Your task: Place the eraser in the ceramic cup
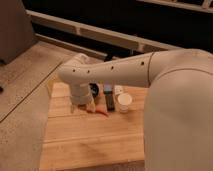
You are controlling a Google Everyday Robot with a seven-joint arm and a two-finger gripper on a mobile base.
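Clutter crowds the light wooden table [90,142]: a wide dark glossy bowl [94,89], a blue-grey rectangular block [107,89] and a thin red chili [101,112] ring the narrow near-black eraser [109,103], which lies just left of the small white ceramic cup [123,102]. The gripper [82,105] hangs left of the bowl, spread wide and empty, with the chili between it and the eraser.

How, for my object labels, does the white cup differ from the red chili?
The ceramic cup is white, the chili red. The cup is round and stands upright; the chili is thin and lies flat. Both sit on the wooden board, right of the gripper in the picture.
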